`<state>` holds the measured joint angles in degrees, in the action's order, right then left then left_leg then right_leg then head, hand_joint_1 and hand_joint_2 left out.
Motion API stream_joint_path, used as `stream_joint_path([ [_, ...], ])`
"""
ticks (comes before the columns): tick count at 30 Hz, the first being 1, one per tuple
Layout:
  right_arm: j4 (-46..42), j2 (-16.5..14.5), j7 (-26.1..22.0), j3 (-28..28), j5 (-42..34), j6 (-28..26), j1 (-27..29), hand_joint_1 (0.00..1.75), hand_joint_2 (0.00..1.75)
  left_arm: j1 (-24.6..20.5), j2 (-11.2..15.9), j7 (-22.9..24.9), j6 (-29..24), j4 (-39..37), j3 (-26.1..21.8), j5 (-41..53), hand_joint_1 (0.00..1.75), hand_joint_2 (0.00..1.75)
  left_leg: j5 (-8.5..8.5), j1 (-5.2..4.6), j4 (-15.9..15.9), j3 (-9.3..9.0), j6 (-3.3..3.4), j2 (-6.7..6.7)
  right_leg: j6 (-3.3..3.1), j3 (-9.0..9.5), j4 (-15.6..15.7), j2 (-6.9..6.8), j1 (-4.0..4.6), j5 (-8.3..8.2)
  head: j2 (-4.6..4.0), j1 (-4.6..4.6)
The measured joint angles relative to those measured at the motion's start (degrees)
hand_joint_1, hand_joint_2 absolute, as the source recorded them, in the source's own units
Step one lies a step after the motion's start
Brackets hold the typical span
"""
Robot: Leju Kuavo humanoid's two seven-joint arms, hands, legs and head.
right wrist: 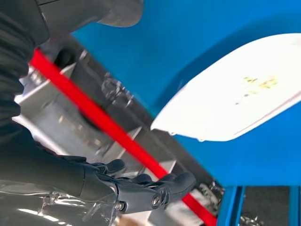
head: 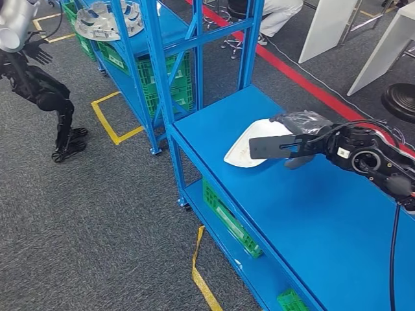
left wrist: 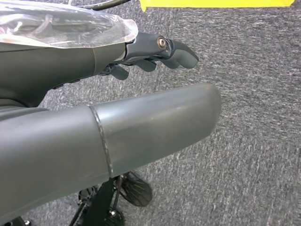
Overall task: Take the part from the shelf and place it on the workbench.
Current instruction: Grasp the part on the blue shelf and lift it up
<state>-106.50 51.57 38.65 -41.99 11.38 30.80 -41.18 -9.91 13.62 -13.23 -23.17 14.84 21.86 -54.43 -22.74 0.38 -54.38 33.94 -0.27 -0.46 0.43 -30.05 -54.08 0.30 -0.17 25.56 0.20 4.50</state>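
Observation:
The white flat part (head: 254, 148) lies on the blue workbench (head: 303, 220) near its far left corner; in the right wrist view it is a pale plate (right wrist: 241, 89) on the blue top. My right hand (head: 294, 148) hovers just over the part's near edge. Its fingers (right wrist: 149, 188) are stretched out, holding nothing and apart from the part. My left hand (head: 35, 52) hangs at the far left over the grey carpet. Its thumb (left wrist: 149, 127) and fingers (left wrist: 163, 49) are extended and hold nothing.
The blue shelf (head: 156, 58) stands behind the workbench with grey metal parts (head: 105, 19) on top and green crates (head: 166, 81) below. More green crates (head: 230, 220) sit under the bench. Yellow tape (head: 110, 126) marks the carpet. A seated person (head: 279, 16) is at the back.

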Motion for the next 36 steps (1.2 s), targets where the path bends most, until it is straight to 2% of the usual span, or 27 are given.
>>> stream_joint_path([
  [5,0.4,0.6,0.5,-2.7,2.3,6.0,-1.7,0.0,1.75,0.0,0.0,0.1,0.0,0.0,-0.3,0.2,0.0,0.0,0.0,0.0,0.0,0.0,0.0,0.0,0.01,0.0,0.0,-0.01,0.0,0.01,0.0,0.0],
  [7,1.5,0.9,-0.9,-4.5,5.1,8.3,-2.8,0.0,1.75,0.0,0.0,0.3,-0.2,0.0,-0.4,0.3,0.0,0.0,0.0,0.0,0.0,0.01,0.0,-0.01,0.01,0.0,0.0,0.0,0.0,0.01,0.0,0.0],
  [9,3.2,1.1,-3.8,-6.4,10.1,7.4,-3.7,0.0,1.75,0.0,0.0,0.4,-0.4,0.0,-0.4,0.4,0.0,0.0,0.0,0.0,0.0,0.01,0.0,-0.01,0.01,0.01,0.0,0.0,0.0,0.01,0.0,0.0],
  [11,5.1,1.1,-6.4,-7.9,14.6,4.2,-4.3,0.0,1.75,0.0,0.0,0.2,-0.5,0.0,-0.5,0.2,0.0,0.0,0.0,0.0,0.0,0.01,0.0,-0.03,0.01,0.03,0.0,-0.03,0.0,0.01,0.0,0.0],
  [13,6.9,1.1,-7.9,-8.9,17.1,1.1,-4.8,0.0,1.75,0.1,-0.1,-0.2,-0.4,0.0,-0.5,0.1,0.0,0.0,0.0,0.0,0.0,0.01,0.0,-0.06,0.02,0.05,0.0,-0.07,0.0,0.01,0.0,0.01],
  [16,8.9,1.1,-8.7,-10.0,18.5,-0.6,-5.3,0.0,1.75,0.2,-0.1,-0.4,-0.3,0.0,-0.5,0.0,0.0,0.0,0.0,0.0,0.0,0.01,0.0,-0.1,0.03,0.06,0.0,-0.09,0.0,0.02,0.0,0.01],
  [36,14.2,1.0,-10.9,-13.5,20.8,1.5,-4.8,0.0,1.75,-0.1,-0.4,0.2,-0.5,0.0,-0.5,1.0,0.0,0.0,0.0,0.0,0.0,0.01,0.0,-0.1,0.03,0.05,0.0,-0.09,0.0,0.03,0.0,0.0],
])
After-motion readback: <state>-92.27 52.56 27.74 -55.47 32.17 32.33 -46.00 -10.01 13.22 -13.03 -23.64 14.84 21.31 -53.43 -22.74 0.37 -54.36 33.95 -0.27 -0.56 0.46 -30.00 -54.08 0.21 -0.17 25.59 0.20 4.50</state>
